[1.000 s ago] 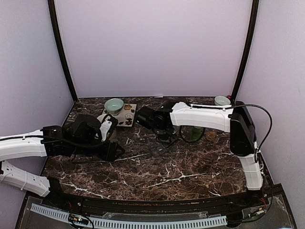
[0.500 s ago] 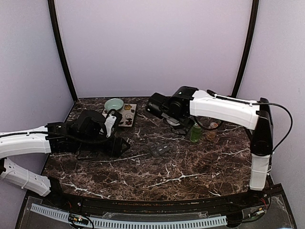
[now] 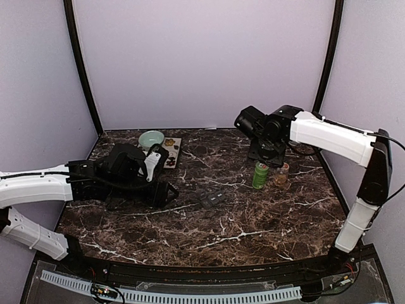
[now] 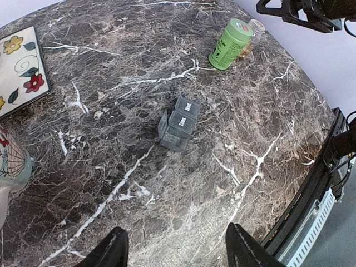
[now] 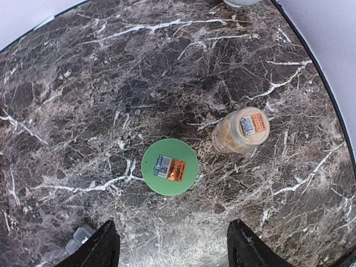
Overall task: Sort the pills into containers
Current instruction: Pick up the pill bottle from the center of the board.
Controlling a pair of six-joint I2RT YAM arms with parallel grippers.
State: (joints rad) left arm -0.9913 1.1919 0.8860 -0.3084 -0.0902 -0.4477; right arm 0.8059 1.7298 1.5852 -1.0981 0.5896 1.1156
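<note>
Left arm and right arm: white link shells, black joint housings and wrist blocks. Thin black cables routed externally. 2 black rounded fingertips each.

Green can, grey containers, white-veined brown table.

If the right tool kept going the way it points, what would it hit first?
Probably the green can, lid first; it sits nearly centred ahead of the right tool. Depth is hard to judge.

top: high, rear | wrists: looking down — both share green can, right probably nearer
</note>
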